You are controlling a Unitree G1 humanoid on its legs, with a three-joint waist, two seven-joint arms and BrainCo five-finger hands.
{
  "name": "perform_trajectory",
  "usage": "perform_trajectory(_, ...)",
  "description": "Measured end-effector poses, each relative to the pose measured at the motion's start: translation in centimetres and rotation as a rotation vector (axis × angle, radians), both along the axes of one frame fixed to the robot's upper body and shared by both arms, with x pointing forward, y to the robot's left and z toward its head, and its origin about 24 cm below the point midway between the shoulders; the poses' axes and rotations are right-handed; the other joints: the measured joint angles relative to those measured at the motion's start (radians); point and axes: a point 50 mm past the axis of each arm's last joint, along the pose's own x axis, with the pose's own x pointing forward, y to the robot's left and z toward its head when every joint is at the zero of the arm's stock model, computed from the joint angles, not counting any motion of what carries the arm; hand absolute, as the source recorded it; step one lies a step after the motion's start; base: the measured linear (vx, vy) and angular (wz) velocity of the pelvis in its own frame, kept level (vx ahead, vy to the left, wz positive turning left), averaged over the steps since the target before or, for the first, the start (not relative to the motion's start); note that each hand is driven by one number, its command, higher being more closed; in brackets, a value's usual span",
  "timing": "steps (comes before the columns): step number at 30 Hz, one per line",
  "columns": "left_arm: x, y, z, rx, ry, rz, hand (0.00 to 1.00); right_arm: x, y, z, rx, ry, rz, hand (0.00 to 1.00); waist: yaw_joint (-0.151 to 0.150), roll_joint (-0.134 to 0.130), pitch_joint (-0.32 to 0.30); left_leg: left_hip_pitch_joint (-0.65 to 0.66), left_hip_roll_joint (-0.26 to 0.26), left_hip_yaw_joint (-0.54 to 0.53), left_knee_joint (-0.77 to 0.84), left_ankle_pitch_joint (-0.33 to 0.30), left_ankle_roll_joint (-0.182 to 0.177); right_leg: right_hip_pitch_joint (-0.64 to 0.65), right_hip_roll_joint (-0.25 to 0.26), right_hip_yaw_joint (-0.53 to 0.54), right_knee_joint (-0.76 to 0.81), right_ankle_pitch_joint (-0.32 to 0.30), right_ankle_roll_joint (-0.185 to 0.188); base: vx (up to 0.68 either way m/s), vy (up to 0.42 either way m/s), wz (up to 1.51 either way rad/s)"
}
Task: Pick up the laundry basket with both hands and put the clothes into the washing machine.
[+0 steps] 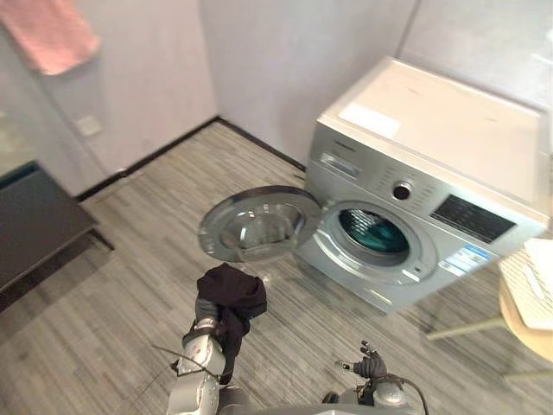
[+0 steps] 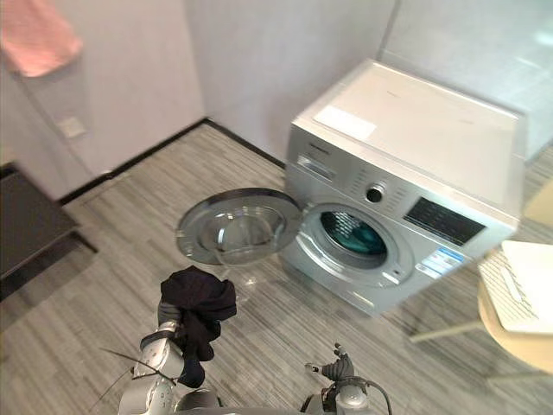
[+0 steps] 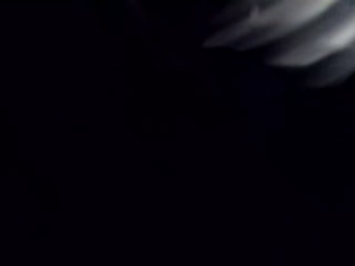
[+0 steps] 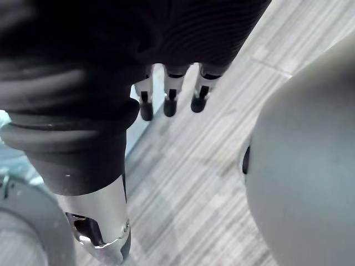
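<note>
My left hand (image 1: 206, 311) is raised in front of me with a black garment (image 1: 232, 296) bunched over it and hanging down past the wrist. The cloth darkens the left wrist view, where blurred silver fingers (image 3: 277, 33) show at one corner. The silver washing machine (image 1: 432, 173) stands ahead to the right. Its round door (image 1: 259, 223) is swung wide open toward my left hand, and something teal lies in the drum (image 1: 373, 232). My right hand (image 1: 370, 363) hangs low near my body, its fingers (image 4: 169, 94) relaxed over the floor and holding nothing.
A white laundry basket (image 1: 531, 281) rests on a beige chair at the right edge. A dark low bench (image 1: 34, 225) stands at the left wall, and a pink towel (image 1: 52, 35) hangs above it. Grey plank floor lies between me and the machine.
</note>
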Motion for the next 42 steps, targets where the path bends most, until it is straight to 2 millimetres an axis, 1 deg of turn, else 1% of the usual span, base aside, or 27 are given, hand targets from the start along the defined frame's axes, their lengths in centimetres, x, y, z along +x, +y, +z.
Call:
perform_trajectory(3,0.7,-1.0,-0.6,-0.004,0.025,-0.042,1.0,-0.4,-1.5,-0.1,-0.018,0.016,-0.023,0.0,-0.015,0.01,0.005,0.012,0.067,-0.007,0.017,0.007,-0.013,-0.062,-0.081,0.061,-0.011,0.05,0.067,0.17,-0.268,-0.34)
perform_trajectory(4,1.0,-1.3,-0.9,-0.003,0.04,-0.06,1.0,-0.4,-1.6,-0.1,-0.017,0.015,-0.028,0.0,-0.017,0.002,0.0,0.033,0.087,0.001,0.013,0.021,-0.039,-0.074,-0.096,0.083,-0.067,0.13,0.083,0.24,-0.403,-0.34)
perform_trajectory(5,1.1,-1.6,-1.1,-0.008,0.049,-0.068,1.0,-0.3,-1.7,0.0,-0.015,0.014,-0.03,0.0,-0.018,-0.008,-0.005,0.052,0.097,0.006,0.007,0.031,-0.062,-0.072,-0.095,0.086,-0.057,0.19,0.167,0.29,-0.436,-0.43)
perform_trajectory(6,1.2,-2.4,-1.6,-0.03,0.075,-0.085,1.0,0.1,-2.4,0.2,-0.033,0.006,-0.024,0.0,-0.018,0.029,-0.002,0.088,0.133,0.007,-0.028,0.057,-0.095,-0.072,-0.058,0.089,-0.01,0.162,0.158,0.27,-0.403,-0.36)
perform_trajectory(7,1.2,-3.1,-1.7,-0.041,0.083,-0.105,1.0,0.4,-3.1,0.4,-0.049,0.0,-0.023,0.0,-0.027,0.048,-0.008,0.134,0.14,0.015,-0.109,0.141,-0.116,-0.089,-0.042,0.093,0.057,0.111,0.14,0.35,-0.465,-0.27)
perform_trajectory(9,1.3,-4.6,-1.4,-0.089,0.072,-0.114,1.0,0.4,-4.1,0.5,-0.076,0.01,-0.013,0.0,-0.042,0.052,-0.013,0.185,0.15,0.025,-0.17,0.282,-0.114,-0.094,-0.03,0.083,0.137,0.048,0.095,0.32,-0.451,-0.05)
perform_trajectory(10,1.5,-4.5,-1.3,-0.099,0.069,-0.103,1.0,0.2,-4.3,0.4,-0.086,0.021,0.004,0.0,-0.047,0.048,-0.014,0.171,0.181,0.023,-0.129,0.391,-0.062,-0.077,-0.004,0.075,0.147,0.036,0.072,0.35,-0.559,-0.12)
perform_trajectory(11,1.5,-3.6,-1.4,-0.124,0.078,-0.038,1.0,-0.2,-4.0,0.2,-0.088,0.038,0.026,0.0,-0.046,0.022,-0.009,0.127,0.232,0.022,-0.038,0.498,0.048,-0.011,0.029,0.064,0.076,0.027,0.055,0.34,-0.515,-0.17)
perform_trajectory(12,1.6,-3.1,-1.4,-0.132,0.079,-0.005,1.0,-0.5,-3.8,0.1,-0.085,0.048,0.037,0.0,-0.042,0.02,-0.007,0.097,0.255,0.022,0.036,0.486,0.063,0.027,0.05,0.059,0.026,0.025,0.052,0.34,-0.443,-0.32)
perform_trajectory(13,1.7,-2.3,-1.3,-0.153,0.075,0.053,1.0,-1.1,-4.0,-0.2,-0.093,0.074,0.04,0.0,-0.04,0.015,-0.004,0.036,0.289,0.034,0.221,0.38,0.13,0.103,0.094,0.063,-0.07,0.024,0.05,0.26,-0.273,-0.32)
perform_trajectory(14,1.7,-1.9,-1.3,-0.154,0.078,0.076,1.0,-1.4,-4.1,-0.2,-0.097,0.085,0.041,0.0,-0.041,0.01,-0.002,0.014,0.293,0.033,0.292,0.314,0.14,0.137,0.107,0.068,-0.107,0.024,0.05,0.34,-0.297,-0.48)
perform_trajectory(15,1.8,-1.1,-1.2,-0.155,0.077,0.124,1.0,-2.3,-4.3,-0.4,-0.108,0.109,0.041,0.0,-0.038,-0.006,0.007,-0.02,0.251,0.036,0.393,0.208,0.109,0.21,0.122,0.087,-0.173,0.023,0.049,0.28,-0.164,-0.38)
perform_trajectory(17,1.9,-0.2,-0.8,-0.156,0.059,0.175,1.0,-2.6,-4.1,-0.5,-0.107,0.119,0.05,0.0,-0.036,-0.023,0.013,-0.075,0.186,0.029,0.412,0.144,0.099,0.254,0.124,0.105,-0.212,0.024,0.049,0.35,-0.062,-0.44)
perform_trajectory(18,2.1,0.6,-0.4,-0.144,0.038,0.207,1.0,-2.5,-3.7,-0.6,-0.098,0.12,0.062,0.0,-0.025,-0.041,0.023,-0.142,0.11,-0.005,0.385,0.099,0.074,0.278,0.119,0.138,-0.234,0.024,0.05,0.33,0.051,-0.51)
perform_trajectory(20,2.2,1.8,-0.1,-0.13,0.029,0.25,1.0,-2.2,-3.2,-0.6,-0.085,0.114,0.063,0.0,-0.011,-0.062,0.035,-0.219,0.003,-0.076,0.262,0.084,0.068,0.296,0.097,0.163,-0.238,0.027,0.056,0.25,0.172,-0.52)
perform_trajectory(21,2.1,2.0,-0.1,-0.129,0.028,0.26,1.0,-2.4,-3.1,-0.7,-0.082,0.118,0.062,0.0,-0.01,-0.061,0.035,-0.225,-0.02,-0.094,0.213,0.087,0.064,0.301,0.093,0.166,-0.237,0.031,0.062,0.28,0.292,-0.61)
perform_trajectory(22,1.7,2.9,-0.4,-0.128,0.036,0.306,1.0,-2.3,-3.1,-0.8,-0.08,0.123,0.054,0.0,-0.001,-0.04,0.034,-0.213,-0.109,-0.197,-0.024,0.195,0.054,0.321,0.091,0.18,-0.223,0.04,0.086,0.29,0.262,-0.61)
perform_trajectory(23,1.4,4.0,-0.5,-0.101,0.043,0.321,1.0,-2.4,-1.9,-1.1,-0.044,0.134,0.042,0.0,0.01,-0.085,0.041,-0.176,-0.137,-0.211,-0.008,0.187,0.052,0.323,0.058,0.197,-0.211,0.044,0.112,0.31,0.263,-0.66)
perform_trajectory(26,0.1,6.1,-0.8,-0.077,0.046,0.369,1.0,-1.8,-1.8,-0.8,-0.026,0.085,0.001,0.0,0.007,-0.076,0.046,-0.177,-0.132,-0.267,0.045,0.179,0.057,0.28,0.098,0.224,-0.294,0.07,0.141,0.11,0.184,-0.33)
perform_trajectory(27,-0.2,6.2,-1.1,-0.07,0.055,0.361,1.0,-1.7,-1.9,-0.7,-0.023,0.08,-0.011,0.0,0.008,-0.075,0.046,-0.172,-0.135,-0.256,0.056,0.175,0.05,0.258,0.1,0.233,-0.301,0.109,0.143,0.02,0.169,-0.37)
perform_trajectory(28,-1.1,6.3,-1.7,-0.064,0.081,0.332,1.0,-1.5,-2.0,-0.6,-0.019,0.07,-0.033,0.0,0.012,-0.072,0.047,-0.158,-0.143,-0.219,0.074,0.153,0.043,0.21,0.095,0.246,-0.283,0.198,0.148,0.01,0.215,-0.81)
perform_trajectory(29,-2.5,5.8,-2.8,-0.067,0.135,0.291,1.0,-1.2,-2.6,-0.5,-0.03,0.058,-0.041,0.0,0.015,-0.03,0.036,-0.154,-0.131,-0.193,0.088,0.109,0.046,0.179,0.084,0.292,-0.274,0.201,0.165,0.01,0.182,-1.01)
perform_trajectory(32,-4.2,3.9,-4.6,-0.101,0.215,0.179,1.0,0.4,-2.5,0.0,-0.026,0.026,-0.027,0.0,0.017,0.033,0.026,-0.2,-0.115,-0.104,0.104,0.031,0.06,0.081,0.068,0.366,-0.317,0.211,0.181,-0.02,0.149,-1.22)
perform_trajectory(34,-4.0,2.4,-5.1,-0.136,0.238,0.106,1.0,1.0,-2.6,0.3,-0.025,0.015,-0.009,0.0,0.004,0.059,0.053,-0.229,-0.116,-0.09,0.117,0.018,0.072,0.041,0.063,0.37,-0.32,0.221,0.191,-0.06,0.051,-0.56)
perform_trajectory(36,-2.7,0.8,-4.6,-0.193,0.204,0.05,1.0,1.9,-2.6,0.7,-0.038,-0.016,0.023,0.0,-0.005,0.056,0.092,-0.229,-0.114,-0.088,0.119,0.017,0.074,0.01,0.06,0.375,-0.268,0.217,0.188,-0.13,0.023,-0.1)
perform_trajectory(38,-0.2,-0.7,-3.2,-0.221,0.13,-0.015,1.0,3.6,-1.8,1.6,-0.052,-0.076,0.1,0.0,-0.007,0.023,0.143,-0.273,-0.113,-0.093,0.134,0.017,0.074,-0.083,0.045,0.359,-0.156,0.171,0.18,-0.23,0.018,0.07)
perform_trajectory(42,5.5,-2.8,1.5,-0.283,-0.047,-0.039,1.0,8.4,1.8,5.5,0.041,-0.336,0.136,0.0,-0.016,-0.012,0.26,-0.452,-0.09,-0.123,0.225,0.02,0.061,-0.287,0.03,0.337,0.041,0.129,0.152,-0.21,-0.032,0.07)
